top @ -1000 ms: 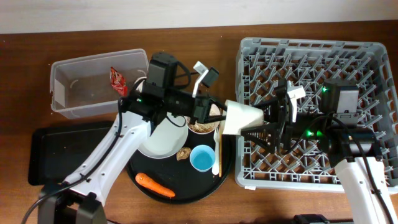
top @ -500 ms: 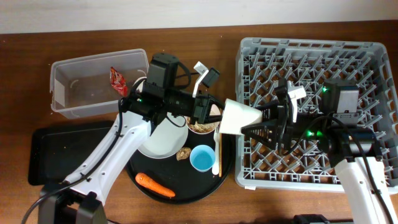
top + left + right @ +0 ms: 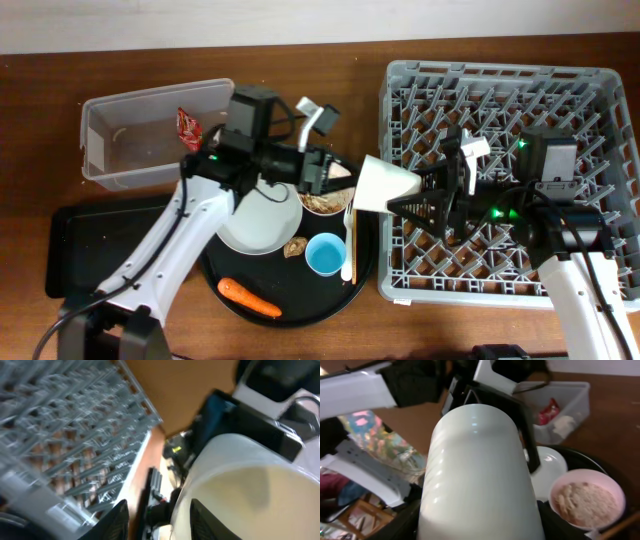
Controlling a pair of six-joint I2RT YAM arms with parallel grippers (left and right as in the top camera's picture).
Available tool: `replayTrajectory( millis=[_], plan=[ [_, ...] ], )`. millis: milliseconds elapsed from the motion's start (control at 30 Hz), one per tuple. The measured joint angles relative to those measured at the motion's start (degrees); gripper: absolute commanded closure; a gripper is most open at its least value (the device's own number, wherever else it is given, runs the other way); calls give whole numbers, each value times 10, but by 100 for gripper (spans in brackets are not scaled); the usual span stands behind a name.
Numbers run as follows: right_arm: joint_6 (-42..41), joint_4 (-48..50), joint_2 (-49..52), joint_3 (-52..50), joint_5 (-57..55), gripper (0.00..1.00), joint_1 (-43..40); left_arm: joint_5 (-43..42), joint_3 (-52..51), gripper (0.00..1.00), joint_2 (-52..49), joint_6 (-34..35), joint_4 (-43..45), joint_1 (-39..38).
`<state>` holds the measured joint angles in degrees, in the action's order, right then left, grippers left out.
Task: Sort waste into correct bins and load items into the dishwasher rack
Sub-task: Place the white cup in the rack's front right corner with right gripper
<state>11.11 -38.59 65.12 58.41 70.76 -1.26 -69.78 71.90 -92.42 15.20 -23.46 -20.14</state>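
Even light and soft shadows are seen overhead. The left wrist view is smeared by blur, the dishwasher rack point(image 3: 65, 425) most. A faint highlight is caught on the white cup point(image 3: 475, 425).

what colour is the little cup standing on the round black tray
The cup is light blue, clearest in the overhead view.

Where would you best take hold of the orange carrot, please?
Grip the carrot across its middle, coming straight down: it lies flat and diagonal on the round tray, apart from the blue cup, so jaws can straddle its narrow width.
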Motion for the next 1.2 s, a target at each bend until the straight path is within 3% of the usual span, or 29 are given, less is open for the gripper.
replayTrajectory(
  millis=[167, 300, 600, 867, 1200],
  plan=[
    [-35, -10, 0, 1, -91, 55, -1, 98, 2, 61, 0, -57, -140, 44],
    [-49, -84, 1, 37, -193, 55, -12, 191, 2, 61, -1, -90, -225, 67],
    [-95, -266, 1, 180, -507, 55, -123, 357, 2, 61, -1, -137, -306, 78],
    [-148, -305, 21, 193, -695, 55, -283, 395, 2, 61, -1, -141, -322, 78],
    [-221, -317, 127, 194, -801, 55, -352, 400, 2, 61, -1, -141, -327, 78]
  ],
)
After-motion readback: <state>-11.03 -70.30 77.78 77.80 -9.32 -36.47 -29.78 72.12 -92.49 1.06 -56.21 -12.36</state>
